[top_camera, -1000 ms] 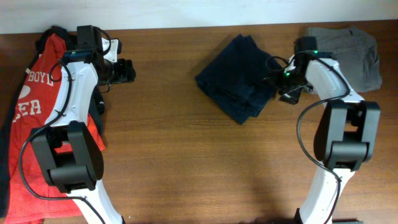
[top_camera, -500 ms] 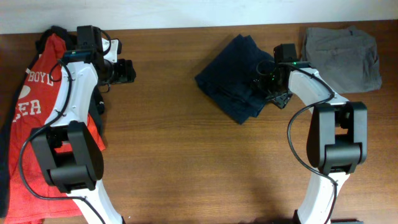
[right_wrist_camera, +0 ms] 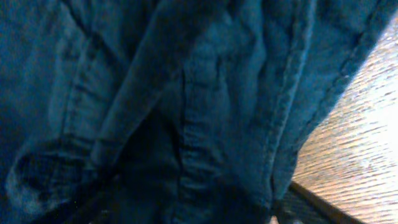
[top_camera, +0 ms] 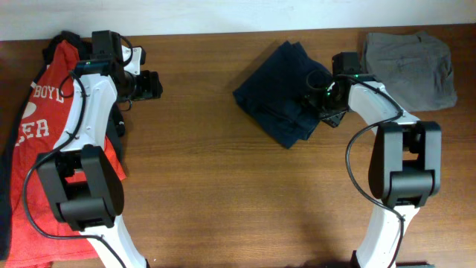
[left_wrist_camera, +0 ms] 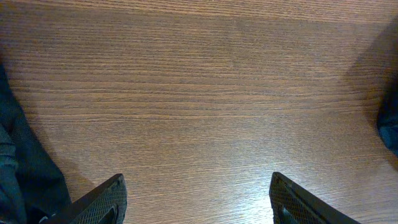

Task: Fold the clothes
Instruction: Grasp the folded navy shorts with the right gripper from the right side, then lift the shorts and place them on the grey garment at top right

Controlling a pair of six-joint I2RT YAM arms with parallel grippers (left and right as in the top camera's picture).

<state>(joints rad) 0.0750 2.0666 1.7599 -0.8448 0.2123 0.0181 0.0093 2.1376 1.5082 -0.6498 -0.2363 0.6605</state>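
Note:
A dark navy garment [top_camera: 279, 104] lies bunched at the table's middle back. My right gripper [top_camera: 316, 100] is at its right edge. In the right wrist view the navy fabric [right_wrist_camera: 186, 93] fills the space between the fingers; one fingertip [right_wrist_camera: 311, 205] shows at lower right, and I cannot tell if the jaws grip. A red T-shirt [top_camera: 44, 134] with white lettering lies at far left over darker clothes [top_camera: 6, 193]. My left gripper [top_camera: 156, 84] hovers open over bare wood just right of that pile, its fingers [left_wrist_camera: 106, 199] wide apart with nothing between them.
A grey garment [top_camera: 413, 67] lies folded at the back right corner, just right of my right arm. Dark fabric [left_wrist_camera: 18, 174] borders the left wrist view on the left. The wooden table [top_camera: 238, 201] stretches toward the front.
My right gripper has moved left from beside the grey garment onto the navy garment's right edge. The left arm has not moved.

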